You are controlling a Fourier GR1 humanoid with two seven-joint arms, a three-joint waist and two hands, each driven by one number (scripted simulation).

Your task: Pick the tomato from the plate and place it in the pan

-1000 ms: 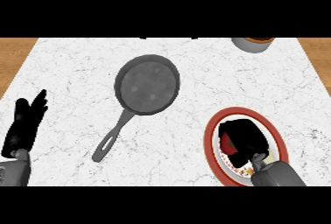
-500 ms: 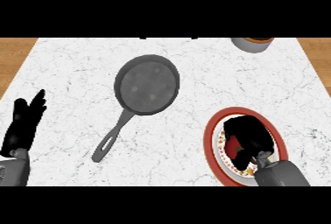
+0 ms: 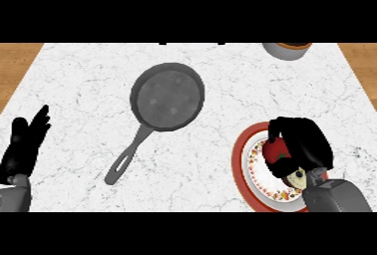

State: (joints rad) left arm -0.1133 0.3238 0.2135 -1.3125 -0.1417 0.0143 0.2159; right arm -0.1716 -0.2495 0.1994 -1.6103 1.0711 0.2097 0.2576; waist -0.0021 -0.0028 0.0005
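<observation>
Head view: the right hand (image 3: 303, 143) curls its fingers round the red tomato (image 3: 277, 152) over the red-rimmed plate (image 3: 242, 159) near the counter's (image 3: 81, 84) right edge. The grey pan (image 3: 167, 96) lies mid-counter. The left hand (image 3: 23, 144) rests open at the left edge.

Count on the counter (image 3: 88, 79): one grey pan (image 3: 167, 96), one red-rimmed plate (image 3: 247, 164), one tomato (image 3: 275, 149) held above that plate, one grey pot (image 3: 288, 50) at the far edge. Two robot hands in view: left robot hand (image 3: 22, 147), right robot hand (image 3: 302, 144).
</observation>
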